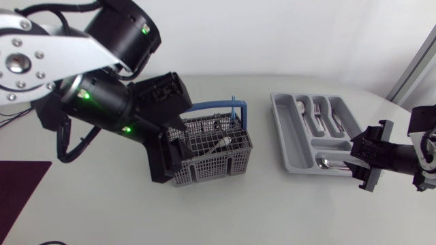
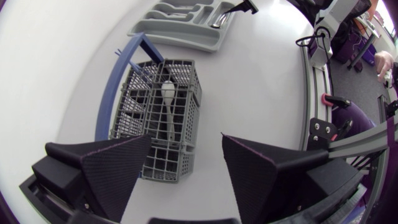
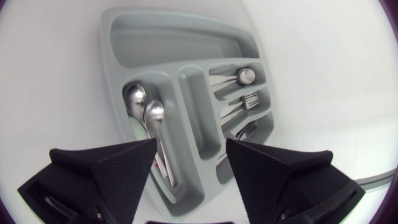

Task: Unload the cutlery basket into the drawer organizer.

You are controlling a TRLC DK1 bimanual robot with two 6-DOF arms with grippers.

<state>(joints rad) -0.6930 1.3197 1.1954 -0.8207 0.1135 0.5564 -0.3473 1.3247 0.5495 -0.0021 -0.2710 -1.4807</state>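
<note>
Grey latticed plastic makes up the cutlery basket (image 1: 218, 170), which is set on the white table (image 1: 272, 211) near its middle, its blue handle (image 1: 211, 107) tilted to the far side. One spoon (image 2: 168, 112) is seen lying across the basket's compartments. The left arm is brought in from the left edge, bent sharply at its black joints, and its wrist is turned downward, so that the left gripper (image 2: 186, 143) is held above the basket's left end. Its fingers (image 2: 118, 168) are spread wide apart and nothing is clamped between them. The grey drawer organizer (image 1: 286, 136) is placed well to the right of the basket. Cutlery is already laid in its short compartments, and two spoons (image 3: 153, 115) are lodged together in one longer compartment. The right arm is stretched in low from the right edge, with the right gripper (image 3: 191, 143) poised over the organizer's end, just above those spoons. Its fingers (image 3: 106, 171) are likewise parted, with nothing held.
</note>
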